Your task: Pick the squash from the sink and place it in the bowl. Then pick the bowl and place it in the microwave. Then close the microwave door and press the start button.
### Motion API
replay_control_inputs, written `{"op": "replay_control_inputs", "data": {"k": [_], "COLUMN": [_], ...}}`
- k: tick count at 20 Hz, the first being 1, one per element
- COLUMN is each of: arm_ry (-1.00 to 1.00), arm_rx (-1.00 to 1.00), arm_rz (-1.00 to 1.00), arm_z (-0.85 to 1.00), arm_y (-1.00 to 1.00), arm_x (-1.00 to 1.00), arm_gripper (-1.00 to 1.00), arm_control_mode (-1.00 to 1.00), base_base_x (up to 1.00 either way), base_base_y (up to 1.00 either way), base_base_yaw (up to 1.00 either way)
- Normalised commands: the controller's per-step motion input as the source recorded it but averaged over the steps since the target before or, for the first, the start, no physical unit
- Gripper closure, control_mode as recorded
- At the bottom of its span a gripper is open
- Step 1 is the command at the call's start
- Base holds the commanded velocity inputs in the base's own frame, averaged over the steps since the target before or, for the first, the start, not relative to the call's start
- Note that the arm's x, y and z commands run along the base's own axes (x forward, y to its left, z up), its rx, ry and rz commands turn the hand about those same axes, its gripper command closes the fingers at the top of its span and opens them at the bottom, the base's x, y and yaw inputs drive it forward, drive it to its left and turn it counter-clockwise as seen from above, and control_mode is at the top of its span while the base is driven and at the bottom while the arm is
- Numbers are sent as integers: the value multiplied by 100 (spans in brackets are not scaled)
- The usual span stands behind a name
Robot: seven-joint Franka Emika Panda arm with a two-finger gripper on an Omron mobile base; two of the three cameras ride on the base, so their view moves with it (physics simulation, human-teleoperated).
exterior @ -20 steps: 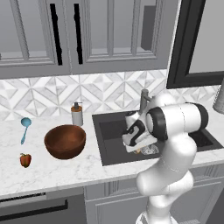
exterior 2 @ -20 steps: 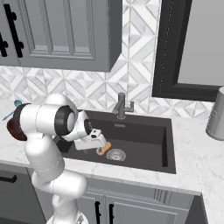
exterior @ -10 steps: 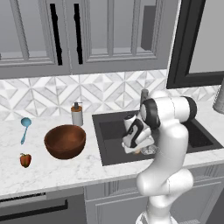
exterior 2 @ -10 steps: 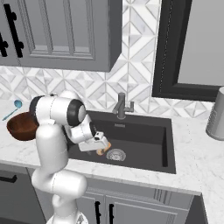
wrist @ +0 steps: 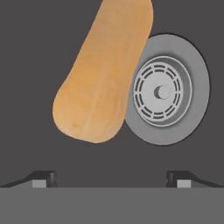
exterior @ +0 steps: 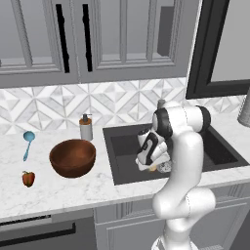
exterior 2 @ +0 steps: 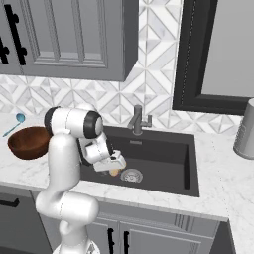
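Squash, tan-orange and elongated [wrist: 103,74], lay ungrasped in dark grey sink [exterior: 219,154]; gripper [wrist: 109,177] hovered wide open; reddish-brown wooden bowl [exterior: 72,157] sat empty; everything remained.

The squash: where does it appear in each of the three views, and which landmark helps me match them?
Left base view: the squash is a small orange patch on the sink floor, just below the hand.
Right base view: the squash peeks out under the hand, left of the drain.
Hand view: the squash lies large at upper centre, overlapping the drain's left edge.
Shared landmark: the round silver drain.
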Motion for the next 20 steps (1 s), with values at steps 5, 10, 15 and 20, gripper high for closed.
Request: {"op": "replay_control_inputs", "data": {"k": [5,10,15,20], "arm_ry": [-8,-4,0,-1], "arm_rx": [0,0,5,2], "arm_rz": [0,0,0,0], "arm_z": [-19,-21,-23,-10], "arm_y": [-12,-1,0,0], "arm_x": [27,34,29,17], "arm_gripper": [-100,-100,-100,100], "arm_control_mode": [-100,-100,-100,-100], "base_base_x": [0,0,0,0], "base_base_y": [0,0,0,0], "base_base_yaw": [0,0,0,0]}}
